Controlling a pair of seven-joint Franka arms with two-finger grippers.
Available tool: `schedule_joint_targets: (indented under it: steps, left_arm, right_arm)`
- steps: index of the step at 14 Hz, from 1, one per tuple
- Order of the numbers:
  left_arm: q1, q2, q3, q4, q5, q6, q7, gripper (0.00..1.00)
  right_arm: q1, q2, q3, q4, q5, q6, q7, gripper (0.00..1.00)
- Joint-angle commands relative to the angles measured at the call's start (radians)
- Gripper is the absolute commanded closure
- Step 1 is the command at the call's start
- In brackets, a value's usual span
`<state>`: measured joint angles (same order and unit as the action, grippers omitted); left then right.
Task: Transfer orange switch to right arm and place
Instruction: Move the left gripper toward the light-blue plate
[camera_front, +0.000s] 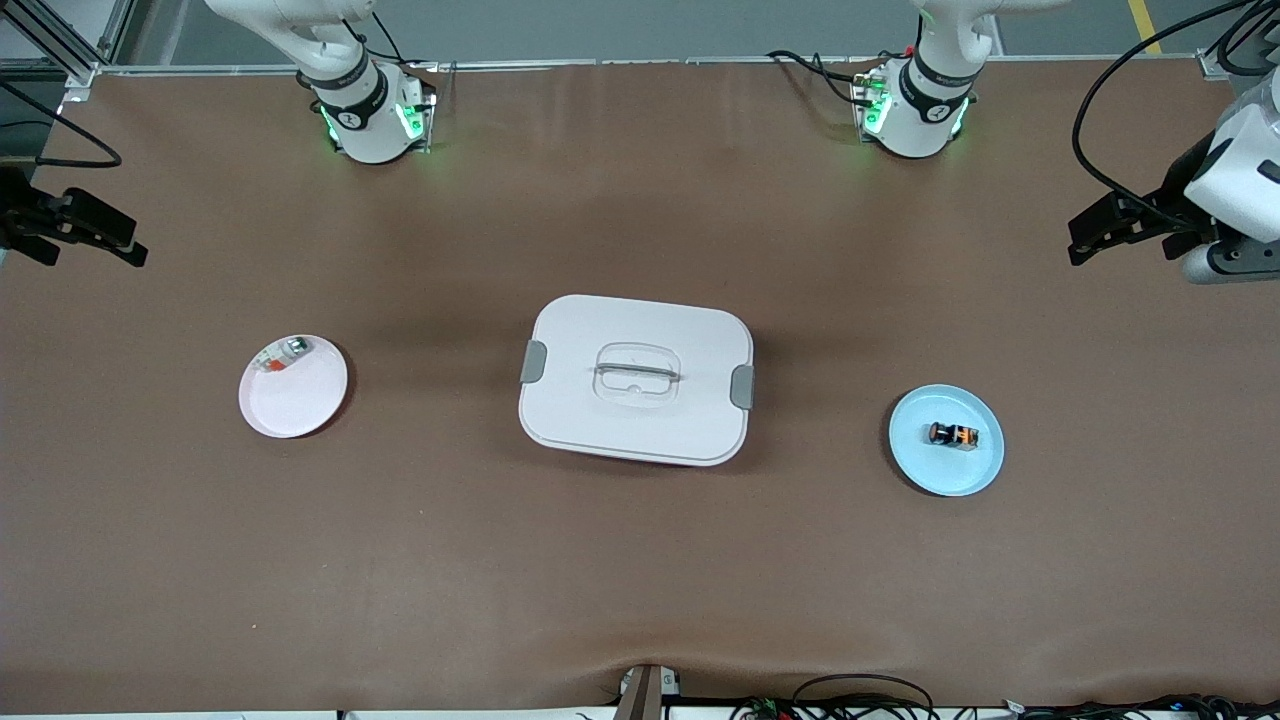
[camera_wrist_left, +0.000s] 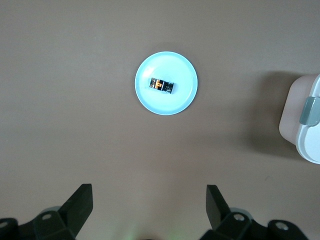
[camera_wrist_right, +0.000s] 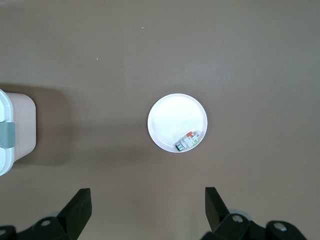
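We see the orange switch (camera_front: 953, 435) lying on the blue plate (camera_front: 975, 478), toward the left arm's end of the table. The left gripper (camera_front: 1085, 240) and the right gripper (camera_front: 125, 245) both wait with fingers apart, holding nothing

Two white jointed arms: right arm (camera_front: 345, 70) and left arm (camera_front: 935, 70), each on a rounded white base with a dark grey band and green lights, black cables trailing beside the bases. Right tool (camera_front: 75, 230) and left tool (camera_front: 1125, 230): black, two-fingered. Wrist views show black wedge fingers (camera_wrist_left: 80, 202) on grey mounts with round screw holes.
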<state>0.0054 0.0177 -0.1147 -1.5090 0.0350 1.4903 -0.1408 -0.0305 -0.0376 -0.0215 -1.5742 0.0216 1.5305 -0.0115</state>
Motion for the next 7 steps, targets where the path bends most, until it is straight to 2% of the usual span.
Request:
schedule_joint_targets:
  steps: [1,7]
  left_arm:
    - [-0.002,0.021,-0.005,0.035,0.01,-0.005,-0.003,0.0]
    - [-0.005,0.03,-0.005,0.035,0.011,-0.005,0.009,0.0]
  right_arm:
    - [-0.014,-0.01,0.012,0.008,-0.014,-0.012,0.002,0.0]
    - [-0.014,-0.01,0.012,0.008,-0.014,-0.016,0.002,0.0]
